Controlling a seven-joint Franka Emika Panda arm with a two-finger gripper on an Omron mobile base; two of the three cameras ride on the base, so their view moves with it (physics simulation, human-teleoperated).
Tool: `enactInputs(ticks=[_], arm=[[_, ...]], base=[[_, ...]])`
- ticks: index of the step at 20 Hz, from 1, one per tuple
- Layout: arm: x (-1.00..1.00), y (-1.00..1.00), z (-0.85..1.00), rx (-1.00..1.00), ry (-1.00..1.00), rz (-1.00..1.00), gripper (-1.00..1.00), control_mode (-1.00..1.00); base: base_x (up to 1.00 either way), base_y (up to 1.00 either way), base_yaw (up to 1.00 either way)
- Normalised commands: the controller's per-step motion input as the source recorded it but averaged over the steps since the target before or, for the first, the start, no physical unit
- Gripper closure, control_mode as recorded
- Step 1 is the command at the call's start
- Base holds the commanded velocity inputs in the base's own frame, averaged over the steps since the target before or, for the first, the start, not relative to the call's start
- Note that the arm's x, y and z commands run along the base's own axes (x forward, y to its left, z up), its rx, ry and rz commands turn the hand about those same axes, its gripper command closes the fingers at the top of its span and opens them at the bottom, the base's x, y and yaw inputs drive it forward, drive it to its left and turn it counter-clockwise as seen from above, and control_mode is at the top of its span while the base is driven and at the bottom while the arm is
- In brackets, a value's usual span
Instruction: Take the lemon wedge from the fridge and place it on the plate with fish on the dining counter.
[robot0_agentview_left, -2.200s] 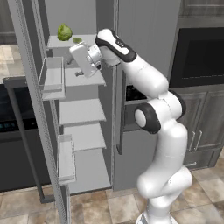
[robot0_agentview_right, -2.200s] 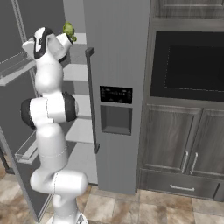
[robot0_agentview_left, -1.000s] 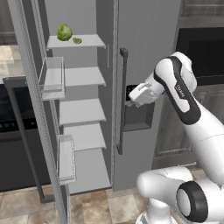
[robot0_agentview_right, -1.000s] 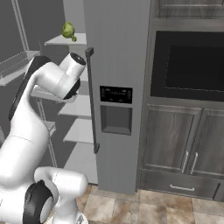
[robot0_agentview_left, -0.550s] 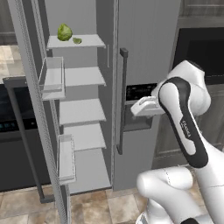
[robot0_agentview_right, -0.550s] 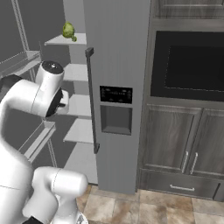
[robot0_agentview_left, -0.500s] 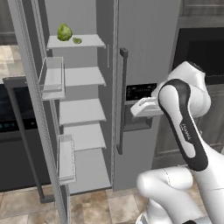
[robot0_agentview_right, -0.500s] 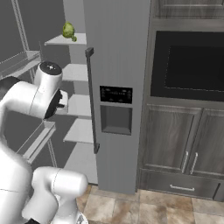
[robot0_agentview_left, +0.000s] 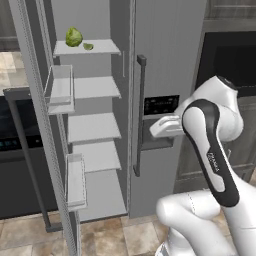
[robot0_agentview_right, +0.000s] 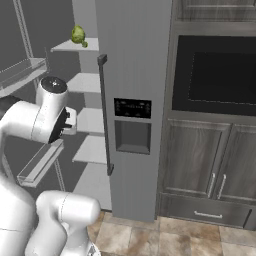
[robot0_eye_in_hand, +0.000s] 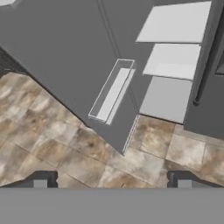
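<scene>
The lemon wedge (robot0_agentview_left: 88, 46) lies on the top shelf of the open grey fridge (robot0_agentview_left: 165, 50), right beside a larger leafy green ball (robot0_agentview_left: 74, 36); the right base view also has the wedge (robot0_agentview_right: 85, 44) up there. My arm is folded low in front of the fridge's shut right door, far below the wedge. My gripper (robot0_eye_in_hand: 112, 178) is open with nothing between its fingertips (robot0_eye_in_hand: 41, 180). It looks down at the lower shelves (robot0_eye_in_hand: 168, 98), a clear door bin (robot0_eye_in_hand: 111, 94) and the tiled floor. The plate with fish and the dining counter are out of view.
The fridge's left door (robot0_agentview_left: 37, 125) stands open, with clear bins (robot0_agentview_left: 61, 90) on it. A dark appliance (robot0_agentview_left: 15, 145) is left of it. A black wall oven (robot0_agentview_right: 220, 75) and grey cabinets (robot0_agentview_right: 210, 175) stand to the right. Tiled floor (robot0_eye_in_hand: 65, 140) lies below.
My arm has pulled away from the top shelf and swung right and down, folding in front of the right door. The lemon wedge stayed on the shelf.
</scene>
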Motion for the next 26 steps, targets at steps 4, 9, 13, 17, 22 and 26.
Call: enactInputs(ticks=[4, 9, 13, 17, 22, 26], arm=[[-0.23, -0.08, 0.0, -0.07, 0.0, -0.2, -1.0, -1.0], [-0.05, -0.01, 0.0, -0.13, -0.02, -0.19, -1.0, -1.0], [0.11, 0.0, 0.1, -0.08, -0.02, -0.14, -1.0, -1.0], [0.08, 0.0, 0.01, -0.04, 0.0, -0.11, -1.0, -1.0], [0.0, 0.0, 0.04, 0.0, -0.06, 0.0, -1.0, -1.0], [0.0, 0.0, 0.08, -0.01, -0.1, 0.0, -1.0, -1.0]], base=[[0.0, 0.0, 0.0], [0.0, 0.0, 0.0], [0.0, 0.0, 0.0], [0.0, 0.0, 0.0], [0.0, 0.0, 0.0], [0.0, 0.0, 0.0]])
